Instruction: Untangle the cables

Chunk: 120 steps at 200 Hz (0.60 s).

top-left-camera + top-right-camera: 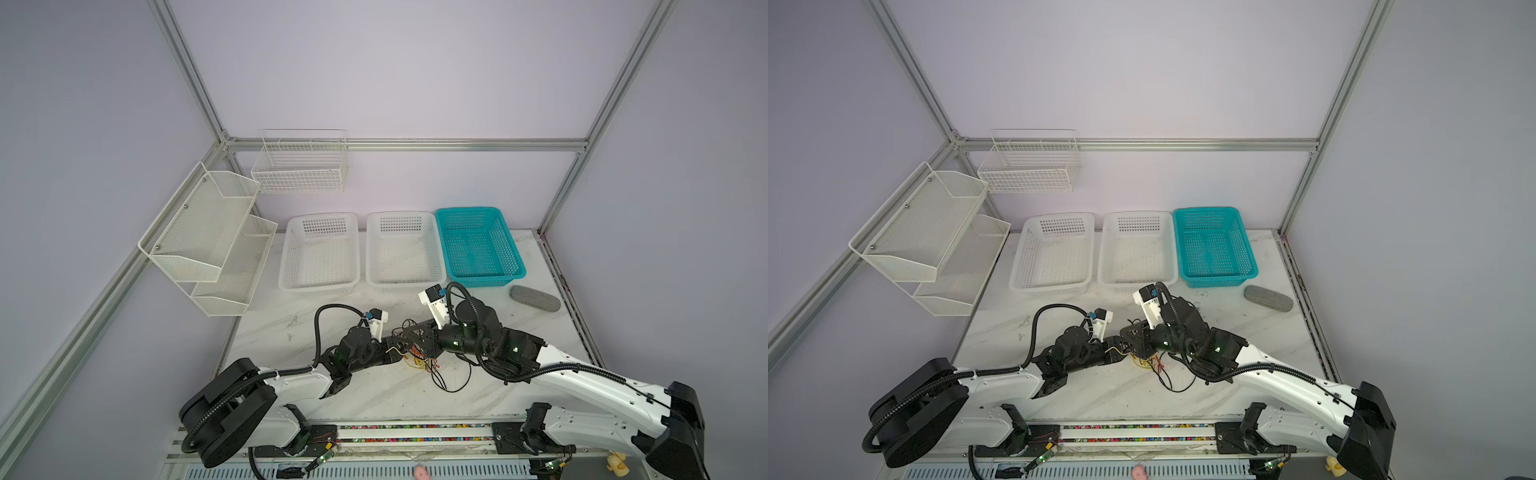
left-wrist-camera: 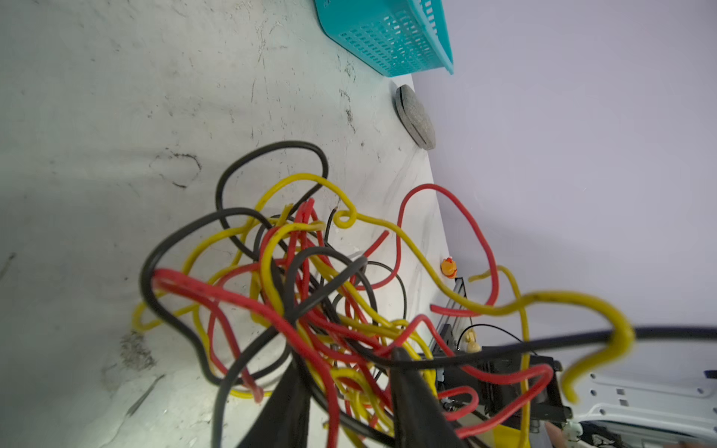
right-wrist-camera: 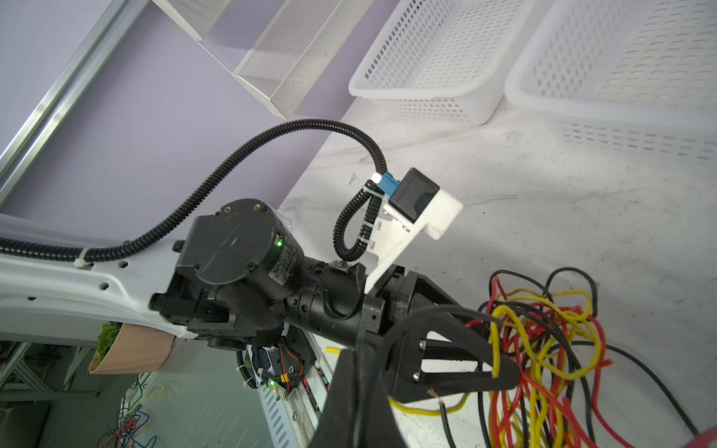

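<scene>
**Fig.** The cables [image 2: 310, 310] form one red, yellow and black knot at the near middle of the table [image 1: 374, 399], bunched between both arms. Left gripper [image 2: 347, 362]: jaws part-way closed around several strands; a firm pinch cannot be confirmed. Right gripper [image 3: 362, 362]: closed tight on a black cable [image 3: 438, 307]. With so many strands caught, pulling apart now would likely cinch the knot. No legible writing.

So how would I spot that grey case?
On the marble table, find the turquoise basket ending the row of three. The grey case lies just in front of its right corner. Unlike that basket, it is low, oblong and unperforated.
</scene>
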Motion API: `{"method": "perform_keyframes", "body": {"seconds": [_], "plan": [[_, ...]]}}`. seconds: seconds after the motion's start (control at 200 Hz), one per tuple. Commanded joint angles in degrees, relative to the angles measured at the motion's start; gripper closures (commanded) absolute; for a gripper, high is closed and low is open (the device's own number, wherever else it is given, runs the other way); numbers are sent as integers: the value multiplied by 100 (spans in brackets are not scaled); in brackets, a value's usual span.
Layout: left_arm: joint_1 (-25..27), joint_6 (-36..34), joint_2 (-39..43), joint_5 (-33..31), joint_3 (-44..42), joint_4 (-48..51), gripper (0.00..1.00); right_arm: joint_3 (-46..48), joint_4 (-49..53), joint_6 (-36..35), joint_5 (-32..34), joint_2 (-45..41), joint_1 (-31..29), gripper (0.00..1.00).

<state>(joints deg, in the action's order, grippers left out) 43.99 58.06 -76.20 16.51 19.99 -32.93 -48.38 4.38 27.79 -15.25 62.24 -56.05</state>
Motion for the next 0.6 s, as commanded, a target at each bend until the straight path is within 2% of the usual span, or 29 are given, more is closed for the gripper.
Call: {"method": "perform_keyframes", "body": {"seconds": [0.0, 0.25, 0.595], "plan": [[-13, -198, -151, 148, 450, 64, 77, -226, 6, -11, 55, -175, -41, 100], [-102, -367, -220, 128, 440, 455, 100, -814, 671, -203, 412, -401, -39, 100], [-311, -817, -14, -57, 286, 1345, 100, -2089, 1677, -496, 980, -417, -37, 100]]}}
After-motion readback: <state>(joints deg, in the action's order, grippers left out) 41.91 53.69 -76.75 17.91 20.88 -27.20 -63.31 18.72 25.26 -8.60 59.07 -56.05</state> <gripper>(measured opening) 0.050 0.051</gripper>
